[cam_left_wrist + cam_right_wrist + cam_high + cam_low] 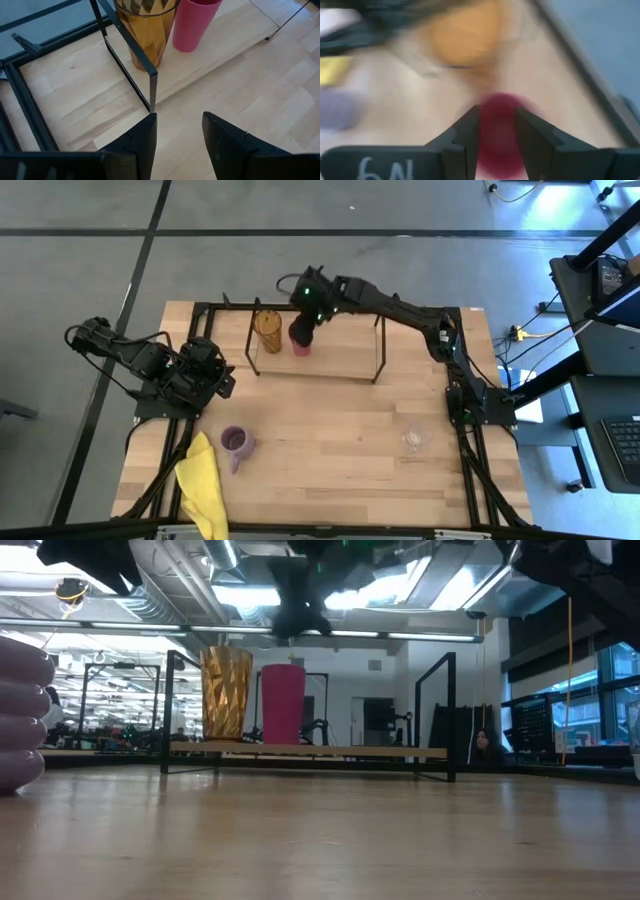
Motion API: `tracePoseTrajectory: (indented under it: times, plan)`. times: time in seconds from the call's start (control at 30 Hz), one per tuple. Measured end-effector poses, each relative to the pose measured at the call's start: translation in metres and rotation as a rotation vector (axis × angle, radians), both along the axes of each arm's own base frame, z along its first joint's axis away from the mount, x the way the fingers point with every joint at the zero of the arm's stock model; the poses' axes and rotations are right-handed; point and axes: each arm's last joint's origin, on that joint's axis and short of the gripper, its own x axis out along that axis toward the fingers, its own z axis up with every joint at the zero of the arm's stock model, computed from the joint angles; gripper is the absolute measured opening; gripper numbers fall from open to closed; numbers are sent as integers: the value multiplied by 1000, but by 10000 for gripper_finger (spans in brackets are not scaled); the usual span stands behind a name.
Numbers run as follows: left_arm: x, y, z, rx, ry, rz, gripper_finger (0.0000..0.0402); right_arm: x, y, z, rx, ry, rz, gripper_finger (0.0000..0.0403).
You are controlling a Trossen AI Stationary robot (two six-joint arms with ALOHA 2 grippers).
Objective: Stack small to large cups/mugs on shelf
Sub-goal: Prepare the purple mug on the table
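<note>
The only marking is white handwriting on the right hand (497,145), at about 7 o'clock; it looks like "6N" but blurred.

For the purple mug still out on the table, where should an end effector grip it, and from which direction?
Probably from straight above, pinching the rim wall. The purple mug stands upright with its mouth open, and its handle points toward the table's front edge, so grip across the wall away from the handle. The yellow cloth lies close on the left arm's side; coming from above avoids it.
</note>
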Motion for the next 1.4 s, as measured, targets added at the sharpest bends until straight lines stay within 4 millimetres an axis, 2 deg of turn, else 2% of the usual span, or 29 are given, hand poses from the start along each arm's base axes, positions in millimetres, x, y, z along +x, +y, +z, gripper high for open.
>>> tracePoseTrajectory:
  times: [0.17, 0.3, 0.37, 0.47, 0.53, 0.6, 0.7, 0.8, 0.97, 1.13, 1.4]
  plan:
    - [1, -3, -1, -67, 41, -68, 152, 13, 71, 14, 40, -85, 299, 119]
    - [8, -23, -9, -193, 145, -403, 152, 15, 112, 20, 7, -101, 420, 119]
    - [12, -34, -17, -221, 124, -493, 152, 9, 129, 35, 20, -147, 453, 119]
    - [18, -54, -37, -277, 110, -629, 152, -5, 147, 72, -17, -285, 459, 119]
    - [17, -65, -58, -310, 214, -679, 152, -17, 152, 92, -105, -344, 420, 120]
    - [12, -73, -75, -327, 324, -691, 152, -25, 152, 105, -192, -364, 362, 120]
    - [11, -82, -89, -313, 396, -682, 152, -39, 151, 120, -250, -380, 289, 120]
    - [13, -86, -92, -270, 393, -653, 152, -52, 149, 134, -277, -409, 251, 120]
    - [14, -86, -92, -251, 368, -621, 152, -51, 149, 130, -253, -381, 231, 120]
    - [15, -87, -81, -267, 339, -617, 152, -50, 149, 124, -231, -345, 222, 120]
    - [3, -79, -83, -227, 457, -520, 152, -48, 149, 123, -231, -344, 222, 120]
